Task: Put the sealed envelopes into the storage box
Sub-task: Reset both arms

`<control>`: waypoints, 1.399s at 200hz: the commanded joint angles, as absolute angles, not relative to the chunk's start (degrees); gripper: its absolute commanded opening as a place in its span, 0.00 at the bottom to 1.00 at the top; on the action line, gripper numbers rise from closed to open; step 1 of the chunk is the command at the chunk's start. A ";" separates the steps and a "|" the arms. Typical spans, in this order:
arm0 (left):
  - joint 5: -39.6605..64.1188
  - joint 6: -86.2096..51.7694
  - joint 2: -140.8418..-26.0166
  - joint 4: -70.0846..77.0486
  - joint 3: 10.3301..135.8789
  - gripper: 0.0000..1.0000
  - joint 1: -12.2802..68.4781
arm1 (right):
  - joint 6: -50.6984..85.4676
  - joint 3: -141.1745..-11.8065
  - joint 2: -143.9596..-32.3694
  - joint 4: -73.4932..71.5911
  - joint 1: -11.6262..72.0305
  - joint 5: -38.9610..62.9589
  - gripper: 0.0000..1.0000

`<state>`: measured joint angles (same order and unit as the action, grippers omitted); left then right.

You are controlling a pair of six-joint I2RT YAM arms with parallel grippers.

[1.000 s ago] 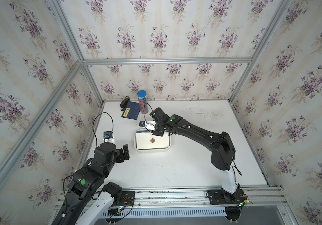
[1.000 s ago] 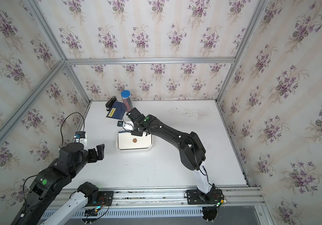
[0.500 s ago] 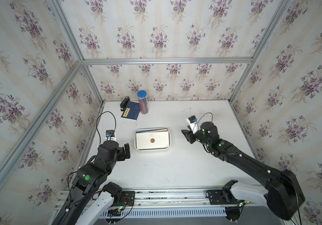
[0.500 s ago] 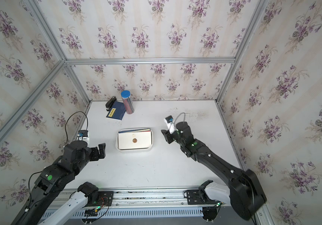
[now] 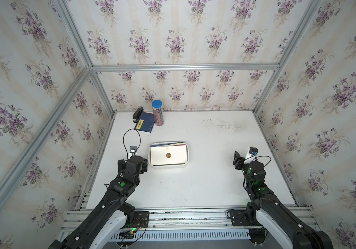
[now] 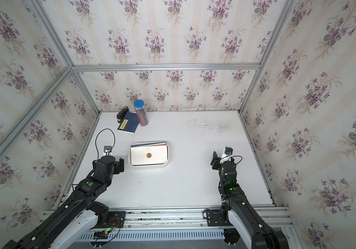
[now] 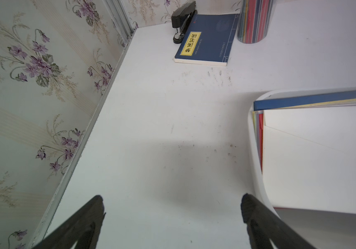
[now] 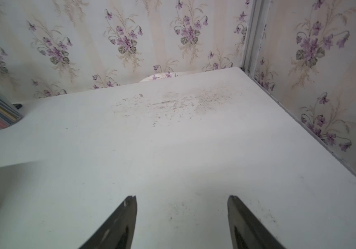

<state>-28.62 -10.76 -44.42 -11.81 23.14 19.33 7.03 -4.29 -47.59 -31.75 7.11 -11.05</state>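
Finding for your attention: the envelopes (image 5: 162, 159) lie stacked flat inside the box (image 5: 168, 166). The box sits on the table (image 5: 205, 183), left of centre and just beside your left gripper (image 7: 172, 207).

A white envelope with a round brown seal is on top. Blue, yellow and red edges show beneath it along the far and left sides of the stack, which fills the box nearly to its rim.

Neither top view shows an envelope anywhere else on the table. I judge the task complete or all but complete, with nothing left to collect.

The left jaws stand wide apart over bare table and hold nothing. Your right gripper (image 8: 181, 200) is on the right side, well apart from the box, and its jaws are parted and empty.

In the far left corner are a pencil tube (image 5: 158, 115) packed with coloured sticks, a navy booklet (image 5: 144, 124) and a black stapler (image 5: 137, 112). None of these belongs in the box.
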 commanded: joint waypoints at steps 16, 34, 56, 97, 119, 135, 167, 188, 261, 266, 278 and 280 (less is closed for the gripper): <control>-22.16 -4.04 -54.59 12.93 19.02 1.00 12.01 | 6.31 -3.17 -58.24 -52.82 3.52 -9.87 0.70; -18.77 -2.17 -59.05 17.93 20.00 1.00 8.32 | 6.26 -2.83 -63.50 -61.49 2.16 -8.22 0.70; -11.40 -2.67 -65.81 25.26 21.50 1.00 3.05 | 4.04 -3.91 -70.87 -70.53 1.76 -6.84 0.70; -5.95 -0.05 -78.29 35.73 23.26 1.00 1.54 | 1.95 -2.52 -89.38 -94.91 1.05 -2.28 0.66; -1.87 1.89 -84.16 28.05 29.61 1.00 1.49 | 2.11 -7.22 -86.57 -81.56 1.05 -2.81 0.67; -0.43 1.77 -84.21 28.20 30.22 1.00 0.88 | 1.59 -12.45 -88.45 -74.82 1.08 -0.85 0.68; -0.26 1.68 -84.49 27.07 30.85 1.00 0.70 | 1.24 -13.53 -88.44 -71.15 1.14 -0.57 0.70; -0.33 1.74 -83.93 27.81 30.30 1.00 0.77 | 1.32 -12.96 -87.91 -71.78 1.14 -0.48 0.75; -0.44 1.78 -84.08 27.53 30.41 1.00 0.79 | 4.31 -4.75 -87.60 -87.40 1.15 -8.51 1.00; -0.42 1.79 -83.95 27.52 30.47 1.00 0.79 | 4.31 -5.23 -87.51 -86.43 1.14 -8.46 1.00; -0.44 1.83 -84.01 27.58 30.42 1.00 0.79 | 4.31 -6.64 -87.27 -83.40 1.14 -8.20 1.00; -0.44 1.84 -84.04 27.53 30.41 1.00 0.79 | 4.31 -6.85 -87.27 -83.03 1.14 -8.11 1.00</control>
